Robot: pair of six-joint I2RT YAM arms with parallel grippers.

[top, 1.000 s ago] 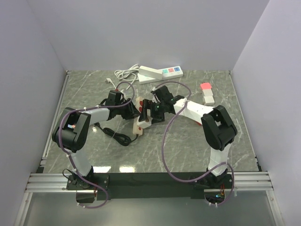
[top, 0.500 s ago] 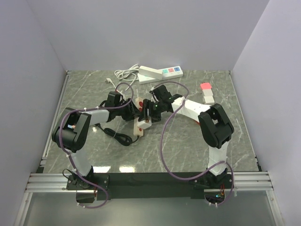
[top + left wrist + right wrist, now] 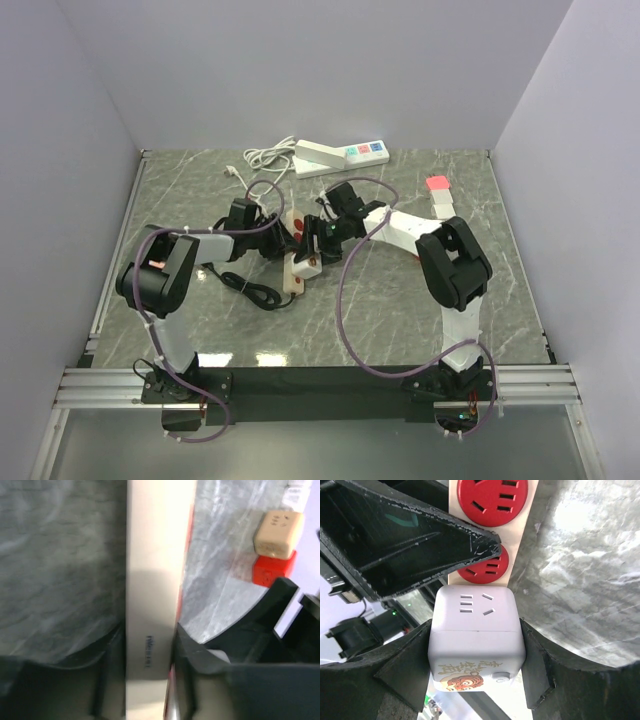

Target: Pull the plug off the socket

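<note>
Right claw [image 3: 476, 650] clenches a white cube adapter [image 3: 476, 615] on the cream power strip [image 3: 515, 536]; left claw [image 3: 149, 660] clamps the strip. Black cord [image 3: 255, 293] coils beside.

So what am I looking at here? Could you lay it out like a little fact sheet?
Setting: grey marbled tabletop between white walls
Centre: cream power strip with red round sockets
Left claw: shut on the cream strip's sides
Right claw: shut on a white cube-shaped plug adapter sitting on the cream strip
Adapter seated or free: cannot tell
Back: white power strip with coloured sockets, coiled white cord
Right: small red block, small white block
Beside the cream strip: thin black cord
</note>
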